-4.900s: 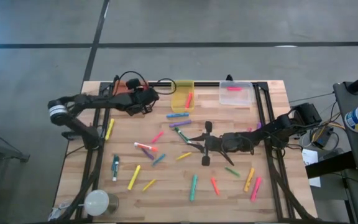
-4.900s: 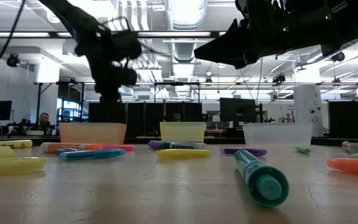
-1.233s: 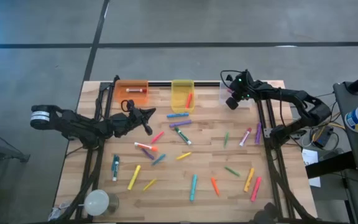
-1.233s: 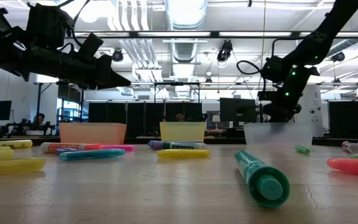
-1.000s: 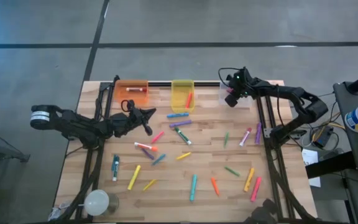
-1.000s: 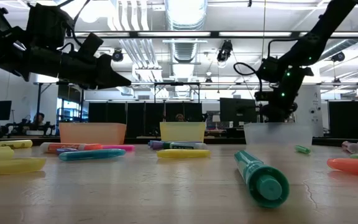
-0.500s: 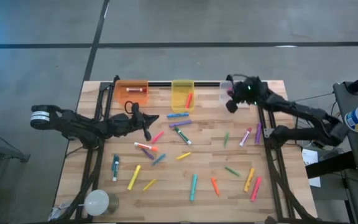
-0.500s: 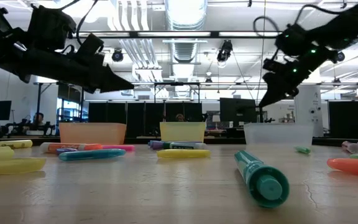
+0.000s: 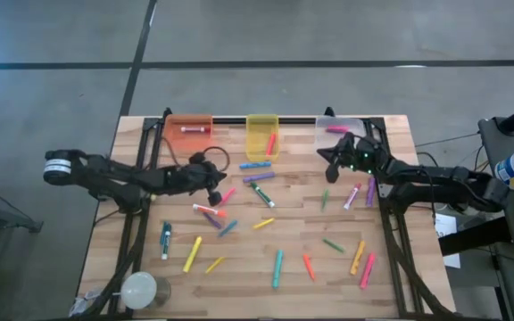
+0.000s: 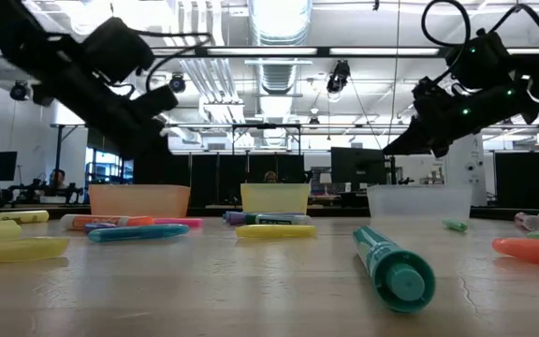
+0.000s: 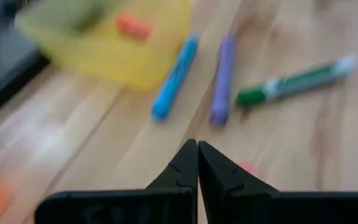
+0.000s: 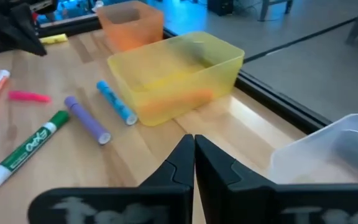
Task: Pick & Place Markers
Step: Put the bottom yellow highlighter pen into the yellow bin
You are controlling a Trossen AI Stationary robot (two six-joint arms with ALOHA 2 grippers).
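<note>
Many short markers lie flat across the wooden table (image 9: 239, 285): a blue one (image 9: 255, 165), a purple one (image 9: 259, 177), a green one (image 9: 264, 196) and a pink one (image 9: 226, 196) near the middle. My left gripper (image 9: 215, 190) hangs shut just above the table, slanting down beside the pink marker, with the blue marker (image 11: 176, 78) ahead of it. My right gripper (image 9: 327, 163) is shut and carries nothing; it hangs in the air on the near side of the clear bin (image 9: 339, 134), facing the yellow bin (image 12: 176, 74).
Three small bins stand along the far edge: orange (image 9: 188, 127), yellow (image 9: 262, 134) holding a red marker, and clear, holding a pink marker (image 9: 335, 128). More markers lie toward the near edge, among them a teal one (image 10: 391, 267). A white round thing (image 9: 138, 289) sits at the near left corner.
My right gripper has drawn back from above the clear bin toward the table's near and right edges, and has tipped up from pointing steeply down to nearly level. My left gripper has tipped its fingers down toward the pink marker while staying almost in place.
</note>
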